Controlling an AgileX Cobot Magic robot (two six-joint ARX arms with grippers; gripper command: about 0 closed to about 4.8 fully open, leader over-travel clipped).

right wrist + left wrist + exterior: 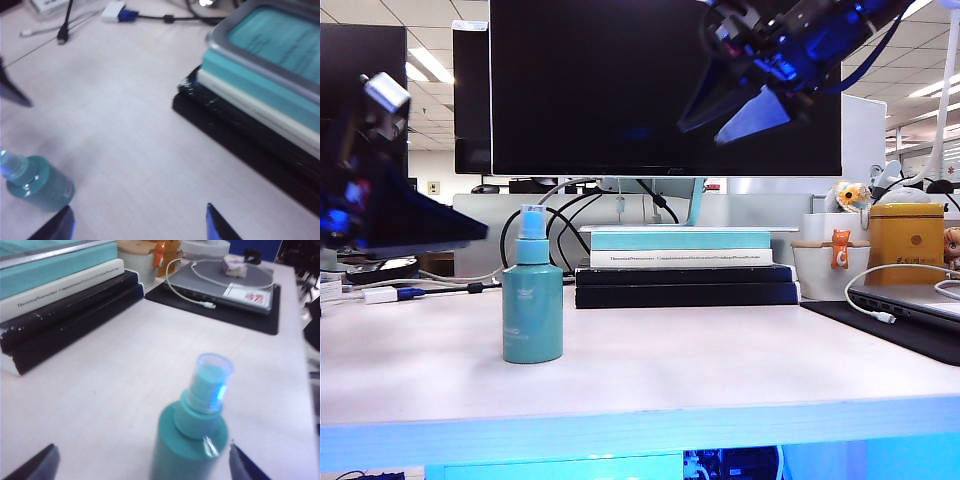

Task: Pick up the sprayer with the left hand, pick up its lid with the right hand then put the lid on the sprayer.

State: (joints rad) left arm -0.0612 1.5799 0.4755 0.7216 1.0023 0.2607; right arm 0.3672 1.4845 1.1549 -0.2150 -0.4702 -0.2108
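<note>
1. From here I judge the sprayer [532, 305] to be light, stiff plastic with a smooth, probably slippery wall. It stands upright on the table [720, 350], and being tall and narrow it would tip from a sideways knock.
2. If I had to take it again, I would clamp the straight teal body below the rounded shoulder, never the thin neck.
3. The lid [215, 371] is a clear cap that looks already seated over the blue nozzle. It appears thin and easy to pop off, so I would keep the fingers away from it.
4. My left gripper [142, 460] has its jaws spread wide and holds nothing. The sprayer sits between the two fingertips in the left wrist view, touching neither; in the exterior view the bottle stands just past the tips.
5. My right gripper [140, 222] is also wide apart and empty, raised high in front of the monitor [665, 85]. The sprayer lies outside its jaws, off to one finger's side and well below.
</note>
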